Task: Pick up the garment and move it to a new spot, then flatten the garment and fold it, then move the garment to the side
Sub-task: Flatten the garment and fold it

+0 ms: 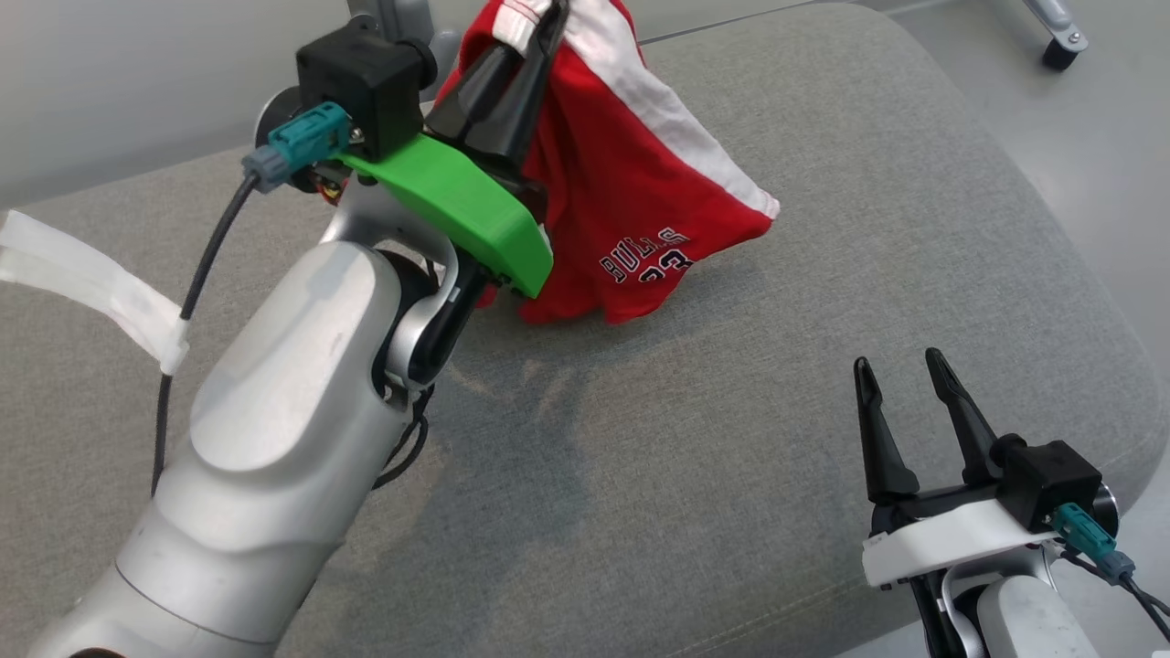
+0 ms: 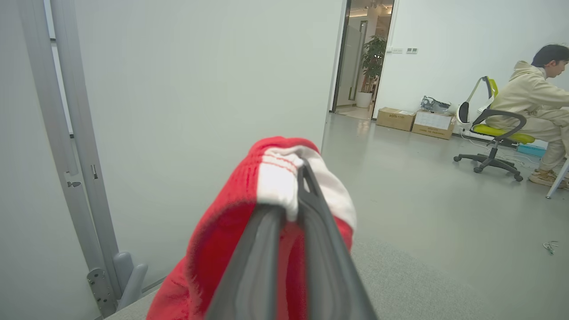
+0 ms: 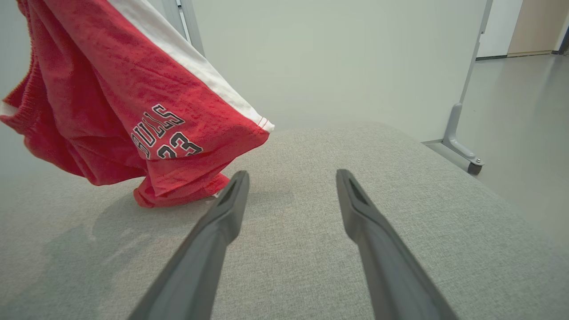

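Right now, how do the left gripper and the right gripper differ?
The left gripper is shut on the red shorts; the right gripper stands open and empty. The left gripper is raised, shorts hanging down to the grey cushion; the right gripper sits low. The left gripper's mount is green, the right gripper's white. Both have long dark fingers.

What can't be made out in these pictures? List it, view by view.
Head view: the left arm hides the left side of the red shorts.
Left wrist view: the left claw covers the shorts' middle; the bottom edge cuts off the rest; labels on the boxes are too small.
Right wrist view: the top edge cuts off the shorts' upper part.
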